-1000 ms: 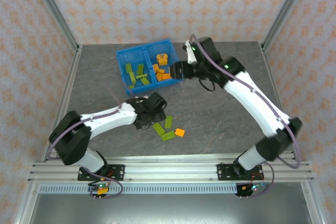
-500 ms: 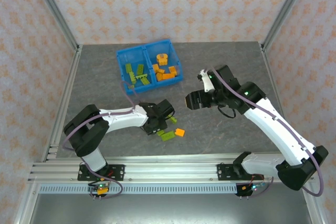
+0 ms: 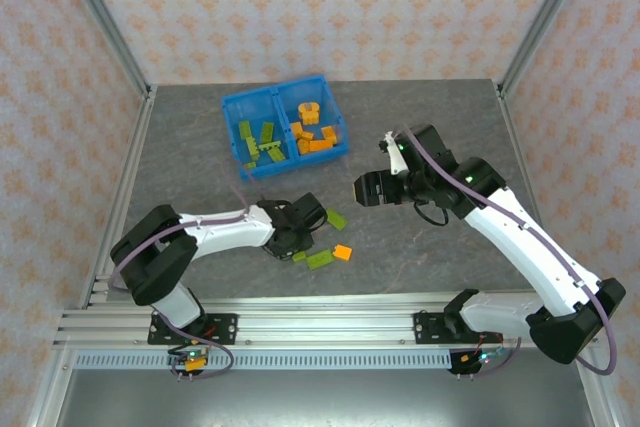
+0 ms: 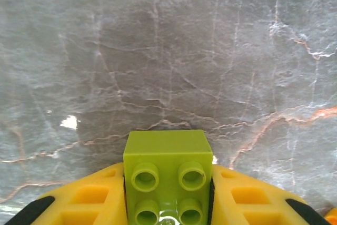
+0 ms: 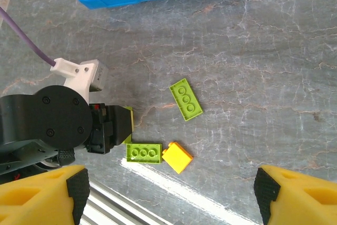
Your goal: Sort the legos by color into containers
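Green brick (image 4: 166, 154) is sitting pinched between the left gripper's (image 3: 293, 231) yellow fingers (image 4: 84, 196), studs up, low over the table (image 3: 420, 247). I'm guessing it's heading for the left half of the blue bin (image 3: 232, 107), where the greens are lying; oranges are sitting in the right half. Right gripper (image 3: 365, 189) is hanging with fingers spread wide, holding nothing, probably lining up on the leftovers nearby: loose green block (image 5: 186, 99), green plate (image 5: 144, 153), orange block (image 5: 177, 157). I'm not spotting any logo or lettering.
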`<state>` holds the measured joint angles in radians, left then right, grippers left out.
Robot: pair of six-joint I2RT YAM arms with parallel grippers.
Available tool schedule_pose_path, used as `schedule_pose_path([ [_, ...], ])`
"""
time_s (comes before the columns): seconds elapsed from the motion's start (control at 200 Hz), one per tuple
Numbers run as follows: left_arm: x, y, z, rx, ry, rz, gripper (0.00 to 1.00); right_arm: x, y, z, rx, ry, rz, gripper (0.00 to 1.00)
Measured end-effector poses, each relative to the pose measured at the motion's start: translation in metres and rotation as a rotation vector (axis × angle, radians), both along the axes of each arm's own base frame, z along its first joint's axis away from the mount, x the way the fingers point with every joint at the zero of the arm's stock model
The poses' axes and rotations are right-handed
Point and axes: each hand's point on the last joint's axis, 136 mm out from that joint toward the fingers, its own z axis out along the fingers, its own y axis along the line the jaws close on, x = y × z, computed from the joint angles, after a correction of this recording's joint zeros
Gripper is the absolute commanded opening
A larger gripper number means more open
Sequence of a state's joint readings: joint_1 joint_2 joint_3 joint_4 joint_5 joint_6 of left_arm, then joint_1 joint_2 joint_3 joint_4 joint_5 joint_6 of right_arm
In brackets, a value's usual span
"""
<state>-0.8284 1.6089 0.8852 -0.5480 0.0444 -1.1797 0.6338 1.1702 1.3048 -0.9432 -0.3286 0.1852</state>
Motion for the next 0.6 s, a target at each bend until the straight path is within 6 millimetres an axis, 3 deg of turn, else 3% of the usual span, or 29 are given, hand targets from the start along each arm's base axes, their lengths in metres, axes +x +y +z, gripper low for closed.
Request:
schedule_pose_path([
  [0.085,0.001,0.008,0.010,0.015,-0.014,-0.008,0.29,0.000,0.001,0.000,0.012,0.006,-0.008,0.84],
  [0.175,0.012,0.015,0.037,0.007,-0.072,-0.004,0.29,0.000,0.001,0.000,0.018,0.011,-0.019,0.84],
  [0.405,0.075,0.048,0.139,-0.040,-0.314,0.058,0.30,0.002,0.003,0.013,0.043,-0.010,-0.027,0.86],
  [0.601,0.124,0.081,0.193,0.029,-0.437,0.081,0.31,0.011,0.012,0.032,0.077,-0.040,-0.018,0.87],
])
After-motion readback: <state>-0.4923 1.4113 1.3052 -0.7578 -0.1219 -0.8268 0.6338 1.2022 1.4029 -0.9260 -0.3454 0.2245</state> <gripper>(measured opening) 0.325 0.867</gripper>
